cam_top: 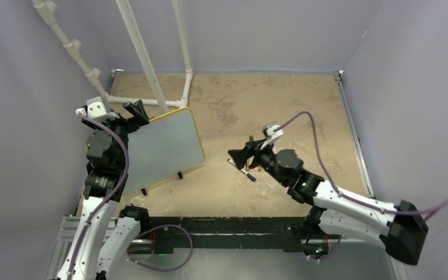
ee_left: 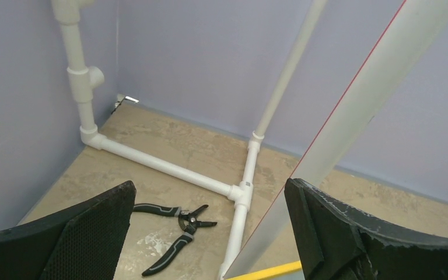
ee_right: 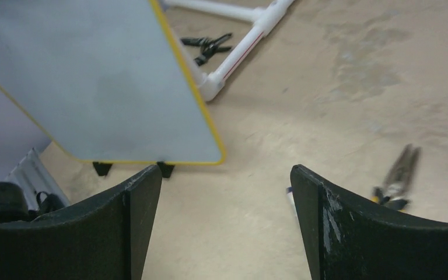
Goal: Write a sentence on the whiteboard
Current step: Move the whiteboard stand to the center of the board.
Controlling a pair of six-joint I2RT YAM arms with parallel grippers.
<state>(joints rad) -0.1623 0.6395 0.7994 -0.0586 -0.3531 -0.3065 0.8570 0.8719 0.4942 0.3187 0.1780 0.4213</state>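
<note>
Right wrist view — whiteboard stands on table; right gripper spread wide.

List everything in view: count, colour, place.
whiteboard: 1, pale grey with a yellow frame, standing on black feet at table left, face blank
marker: 1, white with a blue end, lying on the table under the right gripper
black pliers: 1, black, on the table behind the whiteboard
second pliers: 1, grey with yellow-black handle, blurred, on the table beside the right gripper
pipe frame: 1, white, back left
table: 1, mottled tan
left gripper: black, open, at the whiteboard's top edge
right gripper: black, open, empty
</note>
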